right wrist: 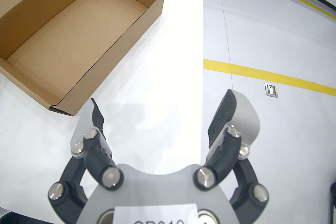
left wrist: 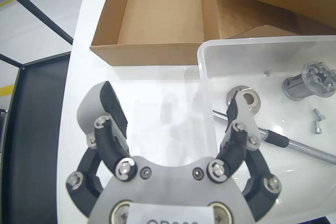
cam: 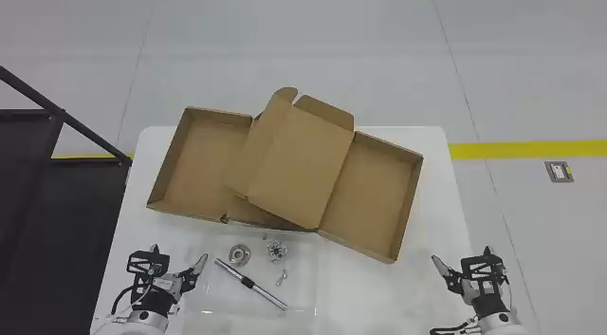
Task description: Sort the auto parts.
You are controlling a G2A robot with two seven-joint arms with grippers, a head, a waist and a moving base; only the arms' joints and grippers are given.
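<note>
Now the left gripper hangs wide open and empty at the clear tray's wall. Inside the tray lie a flanged ring, hub, rod and bolt. The right gripper, equally wide and empty, hangs near a cardboard box.

We see two open cardboard boxes on a white table, with their lids overlapping between them. Just in front of the boxes lie a ring, a hub, a bolt and a rod. The left gripper sits before the boxes' left end and the right gripper beyond their right end, both with fingers spread.
</note>
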